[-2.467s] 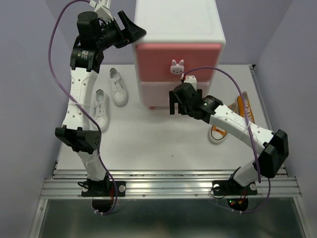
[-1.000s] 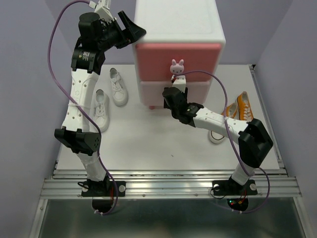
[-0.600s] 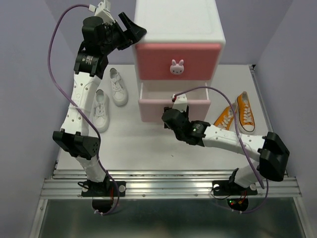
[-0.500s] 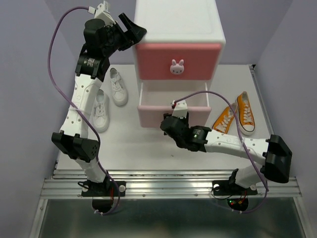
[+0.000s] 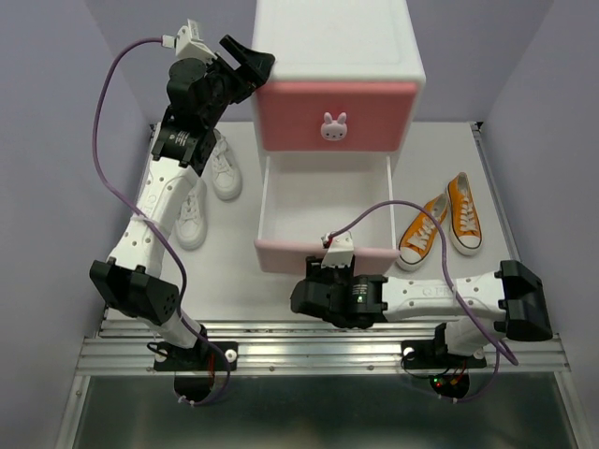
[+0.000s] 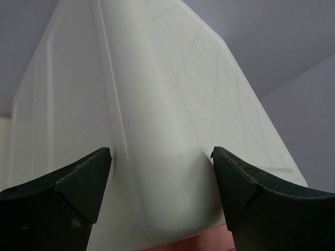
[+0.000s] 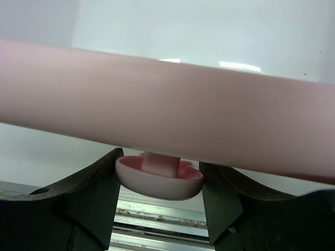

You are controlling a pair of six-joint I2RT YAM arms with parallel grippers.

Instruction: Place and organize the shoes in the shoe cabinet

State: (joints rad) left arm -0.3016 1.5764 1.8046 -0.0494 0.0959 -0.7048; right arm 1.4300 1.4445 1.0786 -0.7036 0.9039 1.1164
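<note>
The shoe cabinet stands at the back centre. Its paler pink lower drawer is pulled far out, and its white inside is empty. My right gripper is shut on that drawer's knob, with a finger on each side below the pink front. My left gripper is open and straddles the cabinet's top left corner. The white shoes lie left of the cabinet. The orange shoes lie to the right.
The darker pink upper drawer is shut and its bunny knob shows. Purple walls close in the left, right and back. A metal rail runs along the table's near edge, close to the right gripper.
My right gripper has pulled the lower drawer out from shut towards the near edge. The left gripper stays at the cabinet's top corner, its arm slightly shifted.
</note>
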